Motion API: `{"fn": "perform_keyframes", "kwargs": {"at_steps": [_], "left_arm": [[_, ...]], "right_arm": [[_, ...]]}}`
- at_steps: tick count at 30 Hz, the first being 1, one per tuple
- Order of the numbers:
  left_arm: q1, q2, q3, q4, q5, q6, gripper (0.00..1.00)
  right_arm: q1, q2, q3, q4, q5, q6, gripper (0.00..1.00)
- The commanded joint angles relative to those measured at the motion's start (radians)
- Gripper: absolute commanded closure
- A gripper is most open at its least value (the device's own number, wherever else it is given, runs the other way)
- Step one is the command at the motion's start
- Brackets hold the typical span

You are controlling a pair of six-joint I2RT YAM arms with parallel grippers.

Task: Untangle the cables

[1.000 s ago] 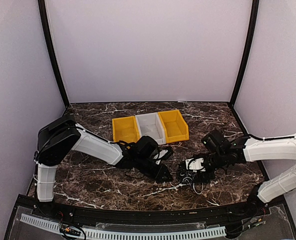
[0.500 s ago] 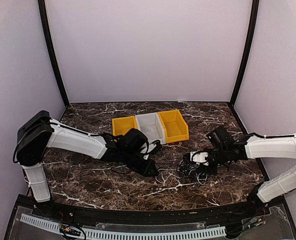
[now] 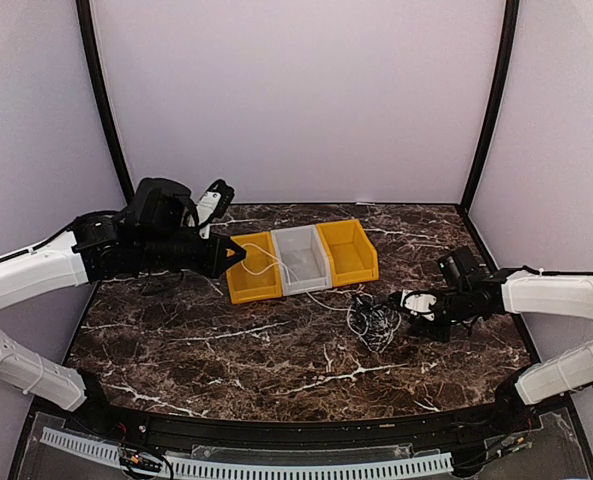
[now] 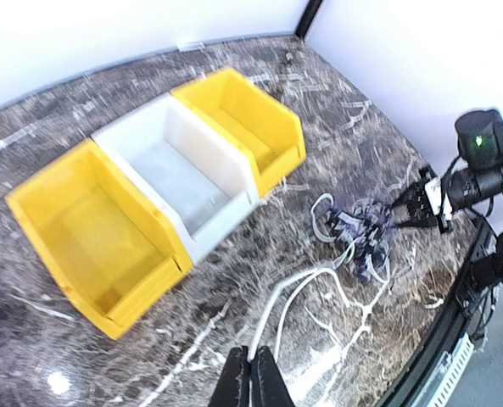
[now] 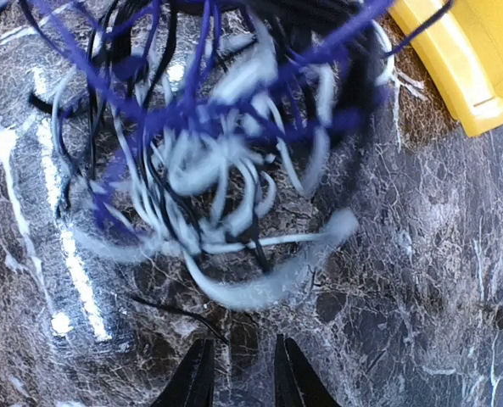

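Observation:
The cables lie in a tangle point(image 3: 376, 322) of white, black and bluish cords on the marble, right of centre. My left gripper point(image 3: 234, 254) is raised at the left, above the left yellow bin. It is shut on a white cable point(image 4: 298, 297), which runs from its jaws point(image 4: 253, 373) down to the tangle point(image 4: 361, 237). My right gripper point(image 3: 408, 300) sits low at the tangle's right side. In the right wrist view it point(image 5: 243, 381) is open and empty, just short of the tangle point(image 5: 209, 161). A thin black strand point(image 5: 175, 309) lies beside its left finger.
Three bins stand in a row at the back middle: a yellow one point(image 3: 248, 270), a white one point(image 3: 301, 255) and a yellow one point(image 3: 348, 250). A corner of the yellow bin point(image 5: 480, 68) shows in the right wrist view. The marble table's front edge point(image 3: 276, 415) runs along the near side.
My left arm has risen and swung back to the left, drawing the white cable out of the tangle. My right gripper has shifted right, and the tangle now lies just left of it.

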Motion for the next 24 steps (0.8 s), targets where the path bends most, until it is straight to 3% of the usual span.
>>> {"fn": "perform_keyframes", "kwargs": {"at_steps": [1, 3, 9, 16, 24], "left_arm": [[0.009, -0.060, 0.102, -0.093, -0.092, 0.066, 1.00], [0.009, -0.053, 0.133, -0.101, -0.063, 0.069, 1.00], [0.008, -0.010, 0.151, -0.106, 0.064, 0.064, 1.00], [0.008, -0.026, 0.107, -0.078, 0.063, 0.030, 1.00], [0.008, -0.064, 0.082, -0.058, 0.027, 0.005, 1.00]], "right_arm": [[-0.015, -0.015, -0.006, 0.005, -0.017, 0.006, 0.70], [-0.016, -0.035, 0.018, -0.027, -0.028, -0.003, 0.64], [0.025, -0.149, 0.219, -0.157, -0.202, -0.007, 0.25], [0.236, 0.074, 0.382, -0.099, -0.144, -0.029, 0.22], [0.340, 0.349, 0.523, -0.012, -0.187, 0.007, 0.18]]}}
